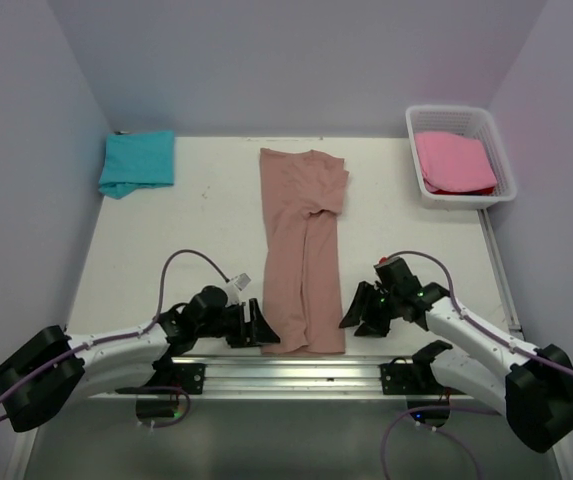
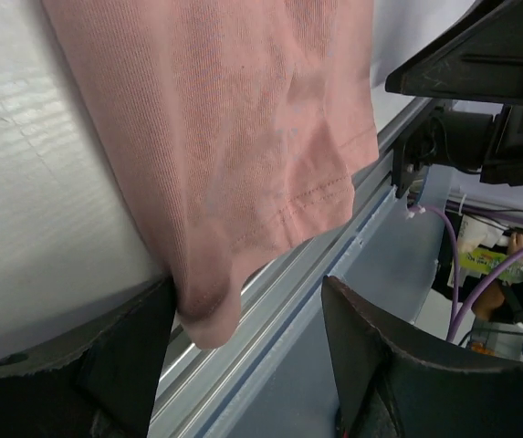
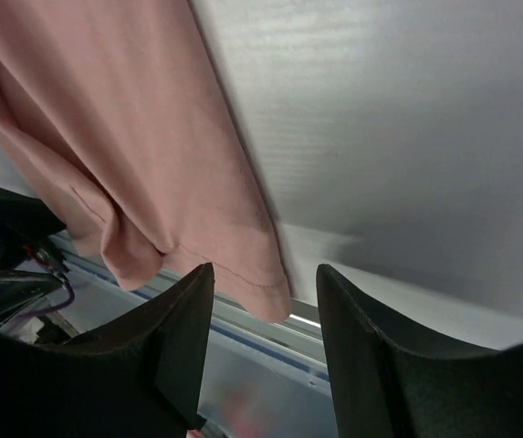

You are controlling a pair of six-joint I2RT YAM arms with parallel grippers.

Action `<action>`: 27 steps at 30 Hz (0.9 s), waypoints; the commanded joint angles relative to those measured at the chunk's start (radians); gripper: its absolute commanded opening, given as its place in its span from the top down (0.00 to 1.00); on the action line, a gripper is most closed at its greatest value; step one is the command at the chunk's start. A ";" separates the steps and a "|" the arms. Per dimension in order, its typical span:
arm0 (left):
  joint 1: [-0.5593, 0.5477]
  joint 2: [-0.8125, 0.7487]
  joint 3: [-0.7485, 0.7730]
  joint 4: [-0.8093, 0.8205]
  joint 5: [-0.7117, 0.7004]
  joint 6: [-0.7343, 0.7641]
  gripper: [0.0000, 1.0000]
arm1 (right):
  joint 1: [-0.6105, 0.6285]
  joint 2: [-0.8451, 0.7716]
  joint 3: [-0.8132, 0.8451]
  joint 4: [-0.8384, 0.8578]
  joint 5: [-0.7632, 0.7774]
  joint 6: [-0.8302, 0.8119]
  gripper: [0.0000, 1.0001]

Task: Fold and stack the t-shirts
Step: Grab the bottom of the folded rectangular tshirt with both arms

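Observation:
The salmon-brown t-shirt [image 1: 303,248] lies folded into a long strip down the table's middle, its hem hanging over the near edge. My left gripper [image 1: 262,330] is open at the hem's left corner [image 2: 208,310], which hangs between its jaws next to the left finger. My right gripper [image 1: 351,318] is open at the hem's right corner [image 3: 266,283], which hangs between its jaws. The teal t-shirt [image 1: 138,162] lies folded at the far left. The bright pink t-shirt [image 1: 454,162] lies in the basket.
A white plastic basket [image 1: 503,165] stands at the far right corner. An aluminium rail [image 1: 286,372] runs along the table's near edge, below the hem. Walls close the left, right and back sides.

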 commanded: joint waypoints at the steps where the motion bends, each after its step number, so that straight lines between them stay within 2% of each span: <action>1: -0.053 0.045 -0.047 -0.113 -0.015 -0.031 0.30 | 0.027 -0.010 -0.027 -0.061 -0.066 0.054 0.48; 9: -0.085 0.034 -0.039 -0.132 -0.048 -0.061 0.31 | 0.036 -0.076 -0.016 -0.181 -0.086 0.051 0.53; 14: -0.091 0.035 -0.045 -0.116 -0.063 -0.078 0.32 | 0.038 -0.029 -0.053 -0.088 -0.126 0.083 0.57; 22: -0.101 0.032 -0.068 -0.087 -0.097 -0.107 0.33 | 0.048 0.025 -0.079 -0.010 -0.143 0.106 0.58; 27: -0.105 0.084 -0.070 -0.031 -0.103 -0.114 0.35 | 0.064 0.066 -0.092 0.073 -0.140 0.125 0.60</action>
